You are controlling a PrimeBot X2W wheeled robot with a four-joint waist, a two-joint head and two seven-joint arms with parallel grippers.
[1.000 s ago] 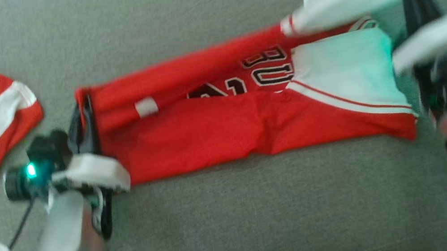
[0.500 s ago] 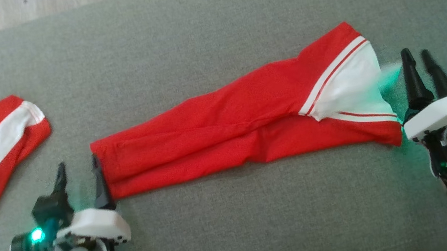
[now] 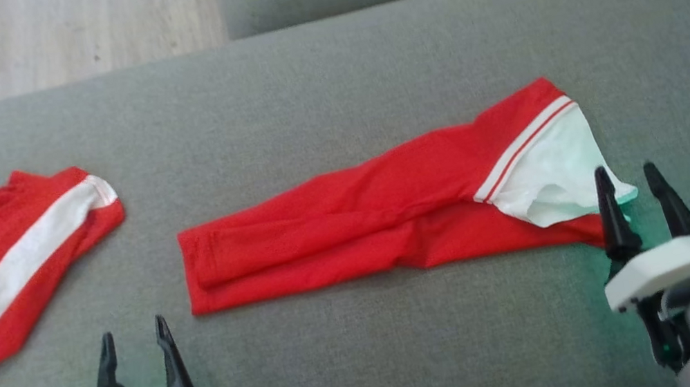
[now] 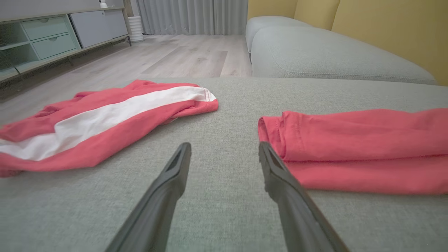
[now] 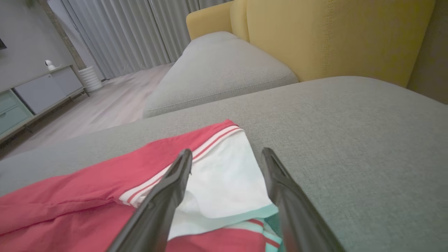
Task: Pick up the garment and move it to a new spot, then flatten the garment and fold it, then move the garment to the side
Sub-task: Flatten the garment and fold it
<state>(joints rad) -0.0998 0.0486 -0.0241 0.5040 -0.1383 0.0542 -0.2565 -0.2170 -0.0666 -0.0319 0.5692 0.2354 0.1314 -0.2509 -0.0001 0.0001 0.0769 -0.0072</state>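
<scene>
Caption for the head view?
Folded red jersey with white end on grey fabric sofa, open left tool and right tool at its ends; second red, white-striped garment beside.

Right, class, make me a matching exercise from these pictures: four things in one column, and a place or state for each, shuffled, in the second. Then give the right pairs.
Column one
1. folded garment
2. striped garment
3. left gripper
4. right gripper

Column two
A. lies far to the robot's left, crossed by a white band
B. open, at the white-panelled end of the strip
C. a long red strip across the middle of the grey cushion
D. open, by the plain red hem end of the strip

Pairs: 1-C, 2-A, 3-D, 4-B
</scene>
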